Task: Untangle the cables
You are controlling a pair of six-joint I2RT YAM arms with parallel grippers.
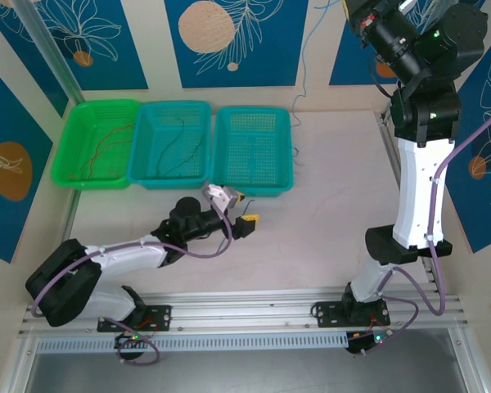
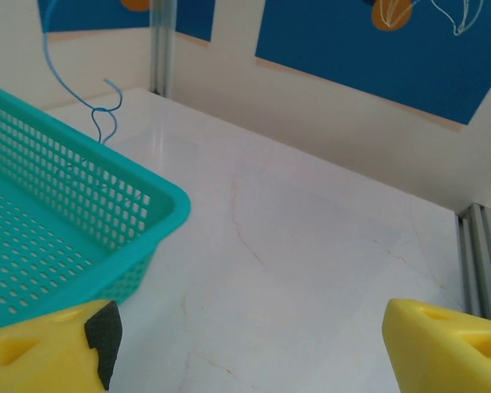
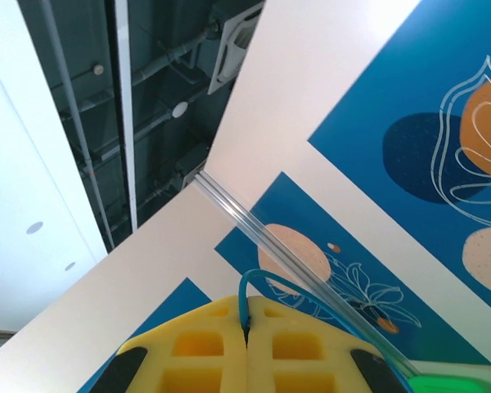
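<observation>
Above the pale table (image 1: 327, 213), at the upper right of the top view, the blue cable (image 1: 305, 72) dangles limp from the right gripper (image 3: 246, 321), which is clamped on its end. Thread-light and floppy, it looks best pinched near its lower loop. The left gripper (image 1: 250, 219), at centre, gapes empty.

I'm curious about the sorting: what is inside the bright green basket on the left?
One thin red-orange cable lies loosely on the floor of the green basket. Nothing covers it from above; its ends are too fine to trace.
</observation>
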